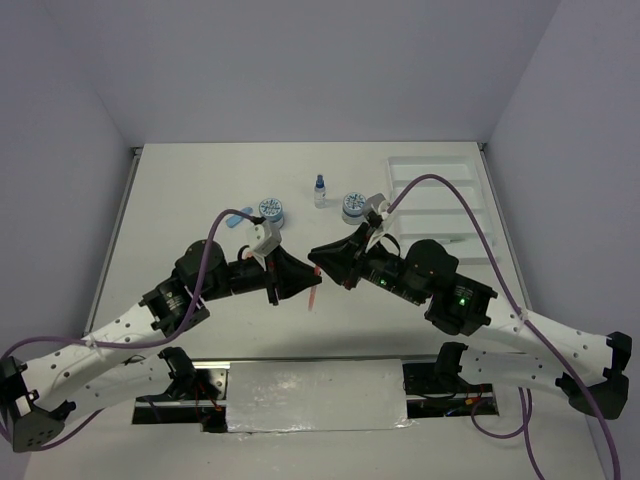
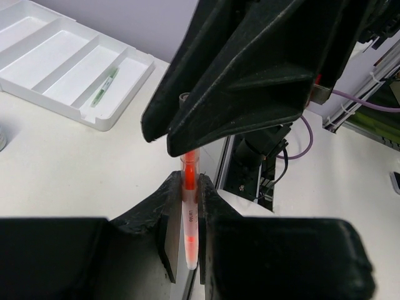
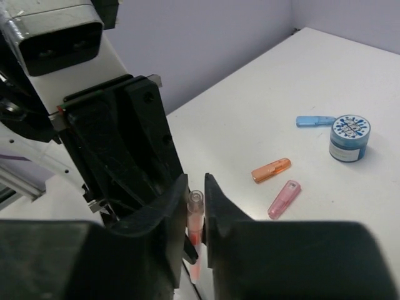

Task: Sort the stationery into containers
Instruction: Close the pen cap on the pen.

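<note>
As the top view shows, the left gripper (image 1: 298,284) and the right gripper (image 1: 328,262) meet tip to tip at the centre of the frame. The thin orange-red plastic pen (image 1: 316,292) hangs between them, above the white table (image 1: 180,200). The white rectangular plastic tray (image 1: 440,190) with long compartments lies at the upper right. A clear blue-capped bottle (image 1: 319,190) stands between two round blue-grey jars (image 1: 270,210), above the centre.

In the left wrist view, the left gripper's fingers (image 2: 162,207) pinch the pen (image 2: 189,231) upright at the lower centre, and the right gripper (image 2: 181,147) covers its top end. A thin greenish pen (image 2: 103,87) lies in one compartment of the tray (image 2: 62,78), at the upper left.

In the right wrist view, the right gripper's fingers (image 3: 220,209) stand close on both sides of the pen's (image 3: 195,219) clear end. I cannot tell if they press it already. An orange stubby piece (image 3: 270,170) and a pink stubby piece (image 3: 284,199) lie on the table at the right.

The pen is probably light and stiff, with a smooth round barrel that may slip or turn. A hold across the barrel, away from the very end, seems safest.
</note>
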`<action>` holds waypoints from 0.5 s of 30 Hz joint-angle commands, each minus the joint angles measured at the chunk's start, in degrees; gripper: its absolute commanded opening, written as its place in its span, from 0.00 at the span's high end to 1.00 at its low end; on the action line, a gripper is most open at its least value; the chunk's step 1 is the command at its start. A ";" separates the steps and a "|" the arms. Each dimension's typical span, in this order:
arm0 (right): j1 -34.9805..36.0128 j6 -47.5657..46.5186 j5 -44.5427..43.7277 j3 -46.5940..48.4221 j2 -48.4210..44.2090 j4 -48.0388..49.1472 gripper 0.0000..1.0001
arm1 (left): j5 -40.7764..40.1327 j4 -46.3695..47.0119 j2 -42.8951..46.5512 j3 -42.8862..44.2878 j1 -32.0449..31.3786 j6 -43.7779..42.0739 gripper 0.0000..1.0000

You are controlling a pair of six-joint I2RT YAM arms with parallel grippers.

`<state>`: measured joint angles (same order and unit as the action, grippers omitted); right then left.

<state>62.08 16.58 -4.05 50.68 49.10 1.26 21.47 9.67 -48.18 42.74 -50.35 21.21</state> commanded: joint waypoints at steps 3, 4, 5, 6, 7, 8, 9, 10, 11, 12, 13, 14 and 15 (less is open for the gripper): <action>0.05 -0.41 -0.69 0.92 -0.24 2.79 0.91 | 1.47 3.60 -0.68 0.15 0.07 0.06 1.00; 0.05 -0.41 -0.52 0.83 -0.06 2.79 0.97 | 1.29 3.43 -0.60 0.24 0.07 0.06 1.00; 0.05 -0.32 -0.43 0.83 0.03 2.61 1.00 | 0.85 3.42 -0.68 0.41 0.07 0.06 1.00; 0.05 -0.23 -0.34 0.65 0.03 2.70 1.00 | 0.33 3.42 -0.16 0.41 0.07 0.14 1.00; 0.05 0.03 -0.25 -0.22 0.20 2.79 1.00 | -0.98 3.42 0.19 0.59 0.07 0.06 1.00; 0.05 0.21 -0.08 -0.92 0.12 3.40 1.00 | -1.69 3.34 0.46 0.94 0.07 0.32 1.00; 0.14 0.73 -0.08 -2.67 0.12 3.75 1.00 | -2.66 3.16 1.07 1.38 0.07 0.23 1.00; 0.05 1.00 0.10 -3.73 0.12 4.10 1.00 | -4.14 2.73 1.34 2.42 0.07 -0.03 1.00; 0.05 1.35 0.27 -4.96 0.12 5.15 1.00 | -4.68 2.11 1.60 3.22 0.07 -0.55 1.00; 0.05 2.22 0.62 -7.93 0.38 5.68 1.00 | -5.30 1.67 1.78 3.83 0.07 -0.73 1.00; 0.23 2.67 0.89 -9.35 0.64 7.17 1.00 | -6.35 1.23 1.69 5.58 0.07 -1.34 1.00; 0.23 3.54 2.02 -12.85 1.60 8.22 1.00 | -6.97 0.79 1.69 6.38 0.25 -1.61 1.00; 0.23 4.07 2.47 -14.71 2.22 9.54 1.00 | -7.58 0.61 1.60 7.09 0.25 -1.87 1.00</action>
<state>62.02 18.85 -4.12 42.54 49.21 10.87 17.82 3.75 -48.18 43.48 -50.30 20.84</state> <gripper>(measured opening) 0.115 0.240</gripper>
